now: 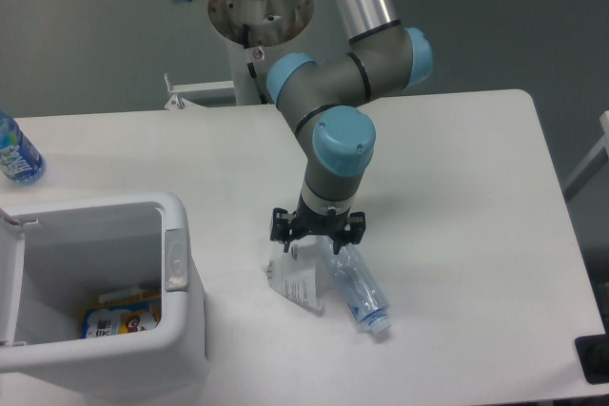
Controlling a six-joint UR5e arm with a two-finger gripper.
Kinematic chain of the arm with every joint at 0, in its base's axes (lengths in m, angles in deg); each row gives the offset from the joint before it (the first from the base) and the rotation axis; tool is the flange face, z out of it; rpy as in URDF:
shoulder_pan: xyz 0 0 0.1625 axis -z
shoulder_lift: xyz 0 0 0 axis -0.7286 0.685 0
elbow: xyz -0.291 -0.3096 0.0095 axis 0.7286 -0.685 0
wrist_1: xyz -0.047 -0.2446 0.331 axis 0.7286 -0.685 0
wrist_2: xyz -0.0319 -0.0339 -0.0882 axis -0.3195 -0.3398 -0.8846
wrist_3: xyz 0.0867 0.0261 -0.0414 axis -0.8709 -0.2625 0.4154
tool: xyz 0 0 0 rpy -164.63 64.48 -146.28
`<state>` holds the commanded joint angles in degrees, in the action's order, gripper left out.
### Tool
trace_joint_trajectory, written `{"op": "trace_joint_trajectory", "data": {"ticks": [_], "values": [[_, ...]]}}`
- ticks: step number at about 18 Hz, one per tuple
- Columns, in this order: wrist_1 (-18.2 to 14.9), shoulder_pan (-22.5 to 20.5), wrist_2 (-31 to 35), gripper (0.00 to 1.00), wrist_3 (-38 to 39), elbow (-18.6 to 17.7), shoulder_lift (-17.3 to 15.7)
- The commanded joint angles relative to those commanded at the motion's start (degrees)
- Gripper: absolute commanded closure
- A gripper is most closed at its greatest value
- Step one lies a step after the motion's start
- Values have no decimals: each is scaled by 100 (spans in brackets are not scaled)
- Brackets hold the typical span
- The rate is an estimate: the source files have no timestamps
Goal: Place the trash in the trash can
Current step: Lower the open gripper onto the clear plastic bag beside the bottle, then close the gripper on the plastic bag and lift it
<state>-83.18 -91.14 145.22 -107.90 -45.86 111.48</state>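
The end effector point(318, 232) hovered open and empty over the packet point(295, 280), which lay beside the crushed bottle point(356, 287) on the tabletop point(457, 187). This looked like the approach to a grasp; next it must descend, close, and carry to the bin point(143, 349).

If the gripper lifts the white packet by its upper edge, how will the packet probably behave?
The white packet looks thin, flat and crinkled, so it will probably flop and hang rather than stay stiff. It seems light, so lifting should need little force. One edge lies against the crushed bottle, which may shift slightly.
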Motion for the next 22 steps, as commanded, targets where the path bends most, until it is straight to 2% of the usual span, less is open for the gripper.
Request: {"op": "trace_joint_trajectory", "data": {"ticks": [4, 5, 11, 16, 22], "values": [[-9, 18, 9, 94, 9, 0, -26], [-9, 18, 9, 99, 9, 0, -35], [-44, 18, 0, 100, 9, 26, -70], [-97, -17, -105, 100, 9, 158, -237], [-97, -193, -615, 100, 18, 316, -369]]}}
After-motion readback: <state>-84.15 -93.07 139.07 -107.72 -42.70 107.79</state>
